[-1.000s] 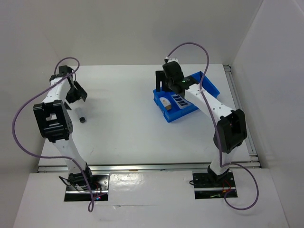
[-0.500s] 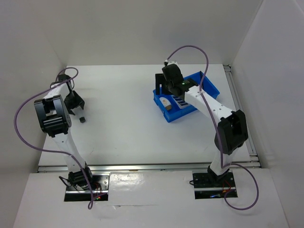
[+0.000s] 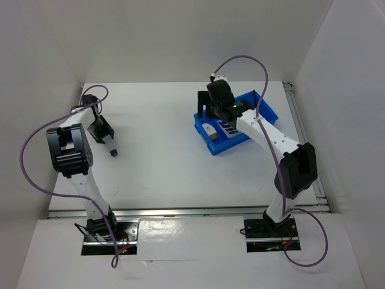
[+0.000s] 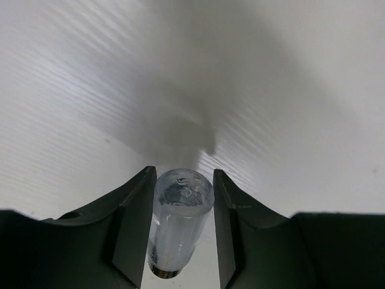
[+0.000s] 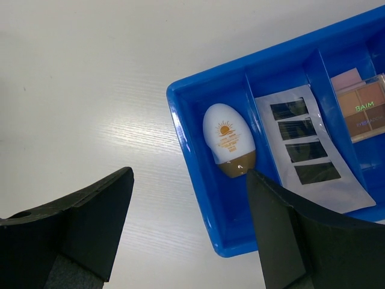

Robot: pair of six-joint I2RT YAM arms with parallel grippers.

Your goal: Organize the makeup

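Sunscreen (image 5: 227, 139) in tray (image 5: 191, 156), end compartment

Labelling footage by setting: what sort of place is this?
Probably a robotics lab cell: a white table boxed in by plain white panels, two bolted arms, and a blue tray of makeup samples.

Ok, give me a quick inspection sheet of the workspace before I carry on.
Surface: white table, blue tray at its far right.
Job's things: egg-shaped sunscreen bottle, silver swatch sheet and eyeshadow palette each in its own tray compartment; clear tube at the left.
Clutter: nothing seen.
Grippers: left gripper shut on the clear tube; right gripper open above the tray's edge.
Cables: purple cables loop along both arms.
Surroundings: white walls.
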